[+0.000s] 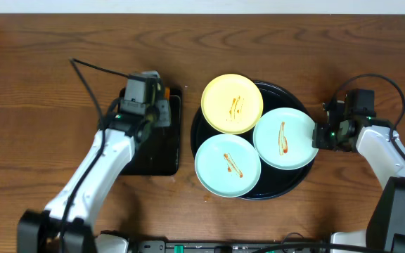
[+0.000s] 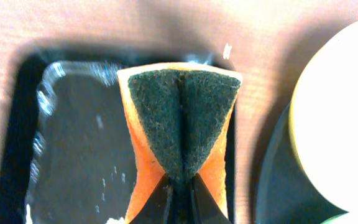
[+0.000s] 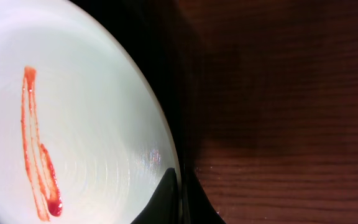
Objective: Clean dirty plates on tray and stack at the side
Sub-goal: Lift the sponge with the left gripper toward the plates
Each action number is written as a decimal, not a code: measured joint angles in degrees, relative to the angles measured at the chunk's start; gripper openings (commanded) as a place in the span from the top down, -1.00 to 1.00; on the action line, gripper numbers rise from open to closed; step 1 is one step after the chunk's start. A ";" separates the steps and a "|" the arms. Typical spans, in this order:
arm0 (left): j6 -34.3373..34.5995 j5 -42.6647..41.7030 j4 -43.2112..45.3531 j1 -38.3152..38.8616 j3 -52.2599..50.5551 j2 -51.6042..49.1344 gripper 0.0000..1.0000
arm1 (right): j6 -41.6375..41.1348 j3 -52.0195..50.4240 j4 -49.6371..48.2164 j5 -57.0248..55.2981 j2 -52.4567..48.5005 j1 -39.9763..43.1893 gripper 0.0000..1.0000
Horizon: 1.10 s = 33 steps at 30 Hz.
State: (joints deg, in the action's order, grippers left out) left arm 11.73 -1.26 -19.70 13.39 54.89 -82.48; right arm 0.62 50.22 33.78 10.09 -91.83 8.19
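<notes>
Three plates lie on the round black tray (image 1: 287, 188): a pale yellow plate (image 1: 231, 103) at the back, a mint plate (image 1: 227, 166) in front and another mint plate (image 1: 285, 138) on the right, each with an orange-red streak. My right gripper (image 1: 320, 134) is shut on the right rim of that right mint plate (image 3: 92, 118), one finger above the rim (image 3: 166, 193) and one below. My left gripper (image 2: 180, 198) is shut on an orange sponge with a dark green scrub face (image 2: 180, 124), pinched into a fold, over the small rectangular black tray (image 2: 73, 155).
The rectangular black tray (image 1: 162, 160) sits left of the round tray, with bare wooden table (image 1: 41, 105) all around. A cable (image 1: 93, 69) runs from the left arm toward the back left. The yellow plate's edge (image 2: 340, 118) shows in the left wrist view.
</notes>
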 measured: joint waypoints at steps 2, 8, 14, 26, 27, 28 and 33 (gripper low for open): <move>-0.17 0.85 2.08 0.00 0.00 2.27 0.85 | 0.00 0.00 0.00 0.02 0.00 0.00 0.98; -0.42 1.99 5.95 0.00 0.02 5.49 0.85 | 0.00 0.00 0.02 0.02 0.00 0.00 0.98; -0.68 2.23 5.79 0.00 0.02 5.57 0.85 | 0.00 0.00 0.02 0.00 0.00 0.00 0.98; 8.39 -0.20 -5.03 -0.07 0.24 -1.18 0.85 | 0.00 0.00 0.02 0.02 0.00 0.00 0.98; 9.51 -2.10 -6.23 -0.07 0.24 -3.67 0.85 | 0.00 0.00 0.02 0.04 0.00 0.00 0.98; 9.99 -3.19 -7.89 -0.04 0.44 -5.07 0.85 | 0.00 0.00 0.02 0.02 0.00 0.00 0.98; 11.21 -7.87 -17.92 -0.04 4.94 -9.66 0.85 | 0.00 0.02 0.02 0.04 0.00 0.00 0.98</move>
State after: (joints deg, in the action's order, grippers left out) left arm 22.94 -9.13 -37.63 13.34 59.83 -92.14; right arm 0.62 50.24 33.80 10.13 -91.83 8.19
